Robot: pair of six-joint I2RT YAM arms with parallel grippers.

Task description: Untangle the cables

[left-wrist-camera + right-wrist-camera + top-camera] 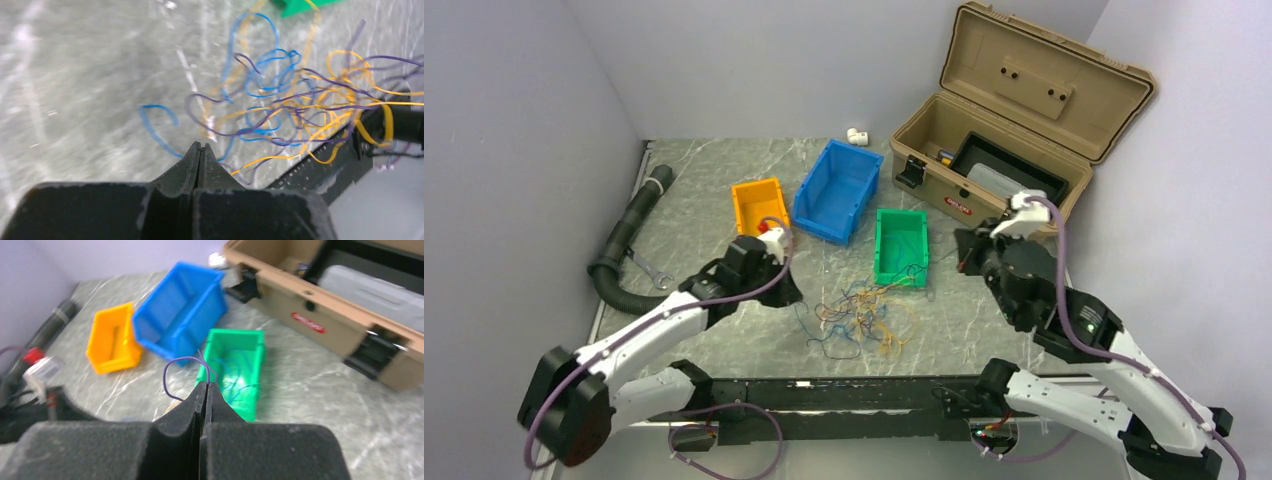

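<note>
The cables (864,315) lie in a loose tangle of blue, yellow-orange and dark purple wires on the marble table, near its front edge. In the left wrist view the same cables (285,110) spread ahead and to the right of my left gripper (201,145). That gripper is shut. A blue wire (152,127) runs behind its tips, and I cannot tell if it is pinched. My right gripper (206,384) is shut on a thin purple cable (170,376) that loops up to its left, in front of the green bin (248,342). From above, the right gripper (966,256) hovers right of that bin.
A green bin (901,246) with a few wires in it, a blue bin (838,190) and an orange bin (760,207) stand behind the tangle. An open tan toolbox (1014,130) is at the back right. A black corrugated hose (629,235) and a wrench (652,270) lie on the left.
</note>
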